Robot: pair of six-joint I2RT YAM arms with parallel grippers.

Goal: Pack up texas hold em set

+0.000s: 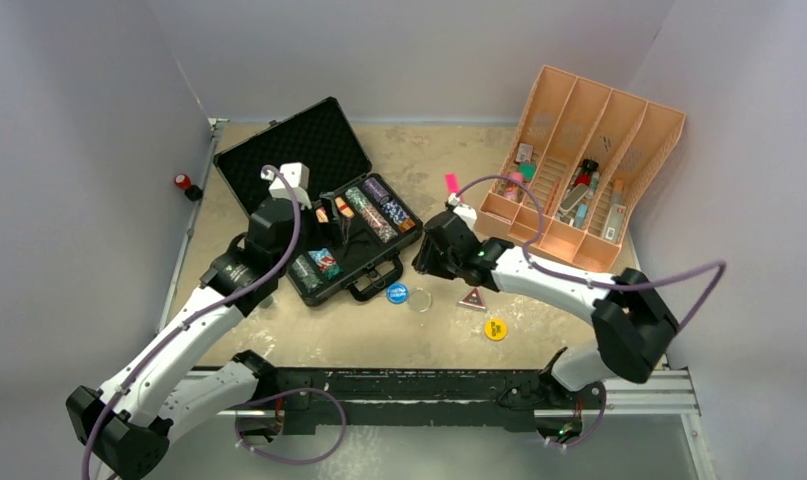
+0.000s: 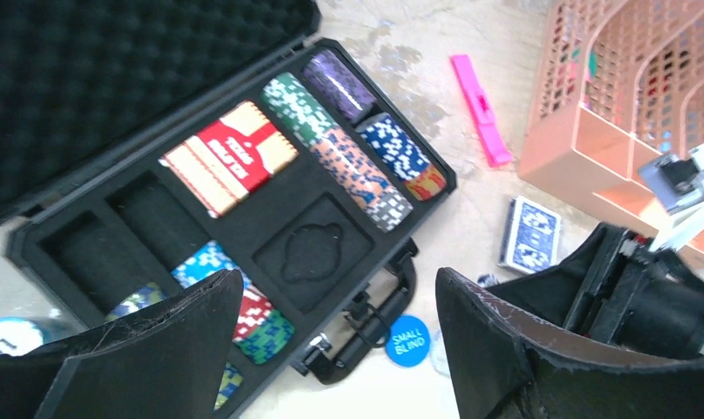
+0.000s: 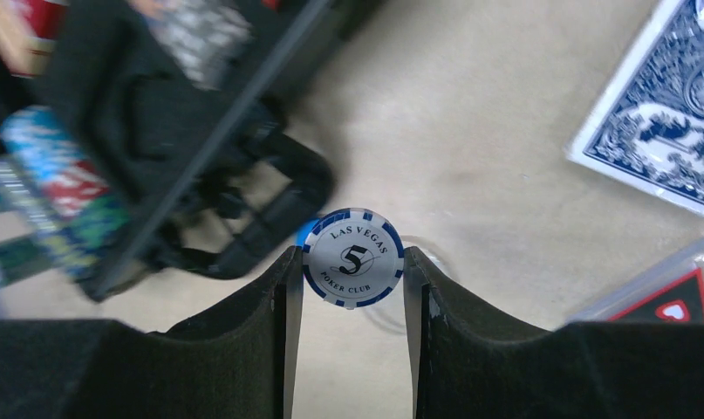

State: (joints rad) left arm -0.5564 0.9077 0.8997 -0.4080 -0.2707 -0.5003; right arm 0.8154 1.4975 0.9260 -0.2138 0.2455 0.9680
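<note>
On the left, the black case (image 1: 319, 205) lies open on the table (image 1: 359, 335), its foam-lined lid (image 2: 112, 78) tipped back toward the far left and its handle (image 2: 365, 336) facing near. The left hand (image 2: 338, 284) hangs over the case with its fingers spread wide and nothing between them. Inside the case, a red card deck (image 2: 229, 157) sits in a slot, rows of multicoloured chips (image 2: 348, 148) fill the far right channels, and more chips (image 2: 243, 310) lie at the near edge. Just right of the handle, a blue "small blind" disc (image 2: 408, 340) rests on the table. Beyond it, the right hand (image 3: 352, 288) is closed to a narrow gap, pinching on edge a white chip (image 3: 353, 253) with a blue rim, marked 5. A blue card deck (image 2: 529, 234) lies on the table beside this hand, a yellow disc (image 1: 495, 328) nearer, a pink marker (image 2: 480, 109) farther back, and the orange tray (image 1: 589, 170) at the far right
</note>
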